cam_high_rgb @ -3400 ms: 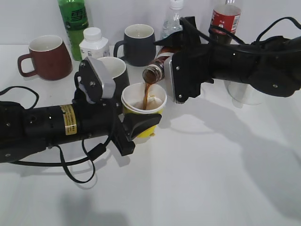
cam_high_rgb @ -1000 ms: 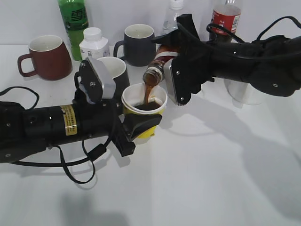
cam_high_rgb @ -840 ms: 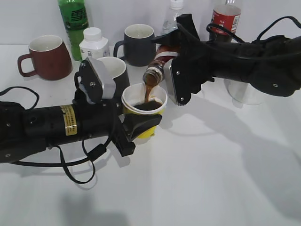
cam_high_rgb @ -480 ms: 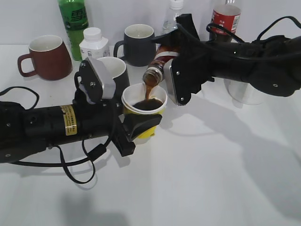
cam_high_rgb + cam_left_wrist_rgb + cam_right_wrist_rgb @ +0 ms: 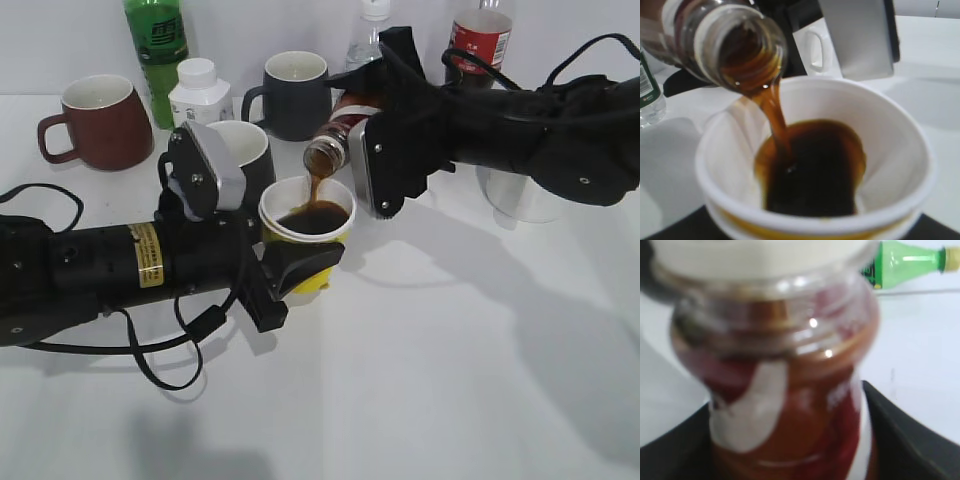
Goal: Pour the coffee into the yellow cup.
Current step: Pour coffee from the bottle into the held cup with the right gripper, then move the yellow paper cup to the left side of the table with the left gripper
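Observation:
My left gripper (image 5: 300, 262) is shut on the yellow cup (image 5: 306, 222), which stands upright and holds dark coffee. My right gripper (image 5: 372, 165) is shut on the coffee bottle (image 5: 332, 142), tilted with its open mouth down over the cup. A thin brown stream runs from the mouth into the cup. In the left wrist view the bottle mouth (image 5: 740, 47) pours into the cup (image 5: 890, 165), whose white inside is about half full. The right wrist view is filled by the bottle's red, brown and white label (image 5: 790, 405).
Behind stand a dark red mug (image 5: 100, 122), a green bottle (image 5: 156, 45), a small white bottle (image 5: 200, 92), a dark grey mug (image 5: 296, 92), a white-lined dark mug (image 5: 240, 152), a clear water bottle (image 5: 368, 40), a cola bottle (image 5: 478, 40) and a clear glass (image 5: 515, 198).
The coffee level in the yellow cup has risen. The bottle has tipped a little further and its mouth sits slightly higher. Both arms stay in place.

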